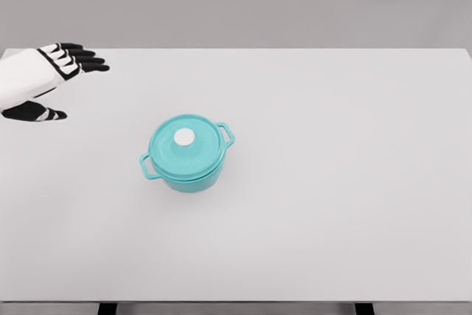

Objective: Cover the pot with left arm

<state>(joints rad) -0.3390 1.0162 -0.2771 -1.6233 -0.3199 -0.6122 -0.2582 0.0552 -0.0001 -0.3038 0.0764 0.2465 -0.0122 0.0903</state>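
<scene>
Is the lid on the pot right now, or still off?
On. The teal lid with its white knob sits flat across the pot. The left robot hand is open, well clear.

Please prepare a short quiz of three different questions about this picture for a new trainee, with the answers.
1. True or false: the turquoise lid with white round knob sits on the turquoise two-handled pot.
2. Where is the left robot hand? A) gripping the knob B) open, at the far left of the white table, apart from the pot C) under the table
3. What colour is the knob?

Key: 1 true; 2 B; 3 white.
</scene>
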